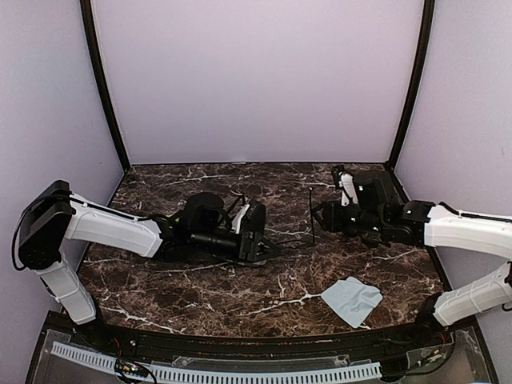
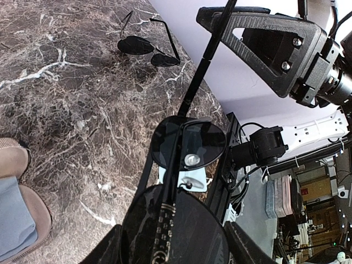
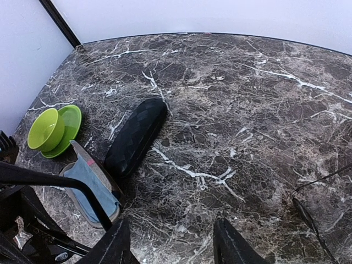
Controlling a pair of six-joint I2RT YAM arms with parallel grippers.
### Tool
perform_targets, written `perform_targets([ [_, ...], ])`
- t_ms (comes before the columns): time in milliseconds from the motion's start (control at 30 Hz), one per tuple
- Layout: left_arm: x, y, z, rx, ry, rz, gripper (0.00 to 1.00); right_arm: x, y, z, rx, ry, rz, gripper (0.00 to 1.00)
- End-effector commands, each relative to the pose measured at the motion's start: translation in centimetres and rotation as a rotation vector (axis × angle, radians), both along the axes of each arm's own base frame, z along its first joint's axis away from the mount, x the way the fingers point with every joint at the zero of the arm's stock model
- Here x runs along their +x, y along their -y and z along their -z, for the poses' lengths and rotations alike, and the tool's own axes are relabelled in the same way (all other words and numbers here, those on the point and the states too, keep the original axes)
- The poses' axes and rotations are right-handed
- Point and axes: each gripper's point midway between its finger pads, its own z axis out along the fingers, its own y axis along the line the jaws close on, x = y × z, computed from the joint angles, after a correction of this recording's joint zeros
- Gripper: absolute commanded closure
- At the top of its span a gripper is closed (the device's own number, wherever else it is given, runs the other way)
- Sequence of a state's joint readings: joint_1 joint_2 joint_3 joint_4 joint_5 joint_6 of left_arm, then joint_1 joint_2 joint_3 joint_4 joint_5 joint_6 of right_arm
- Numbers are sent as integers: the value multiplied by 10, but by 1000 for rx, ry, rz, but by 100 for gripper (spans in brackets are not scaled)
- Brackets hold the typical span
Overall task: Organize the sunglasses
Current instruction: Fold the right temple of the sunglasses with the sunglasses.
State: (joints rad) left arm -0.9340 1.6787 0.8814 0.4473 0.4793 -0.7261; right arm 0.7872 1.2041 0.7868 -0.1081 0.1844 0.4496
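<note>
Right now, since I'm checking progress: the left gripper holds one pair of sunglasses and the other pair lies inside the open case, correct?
Not quite. The left gripper holds one pair, but the other pair lies on the bare table, apart from the open case, not inside it. The left wrist view shows this.

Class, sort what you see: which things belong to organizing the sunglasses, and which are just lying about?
Job: round-lensed sunglasses in the left gripper; second sunglasses, lying free; probably the open case and black case.
Lying about: green cup, saucer, loose blue cloth.
</note>
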Motion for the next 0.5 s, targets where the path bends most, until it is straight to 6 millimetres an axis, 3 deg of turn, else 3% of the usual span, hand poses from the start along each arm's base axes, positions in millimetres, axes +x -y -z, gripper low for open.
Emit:
perform_targets([
  [0, 0, 1, -25, -53, 51, 16, 60, -1, -19, -12, 63, 23, -50, 48],
  [467, 0, 0, -27, -54, 63, 19, 60, -15, -49, 11, 32, -18, -114, 50],
])
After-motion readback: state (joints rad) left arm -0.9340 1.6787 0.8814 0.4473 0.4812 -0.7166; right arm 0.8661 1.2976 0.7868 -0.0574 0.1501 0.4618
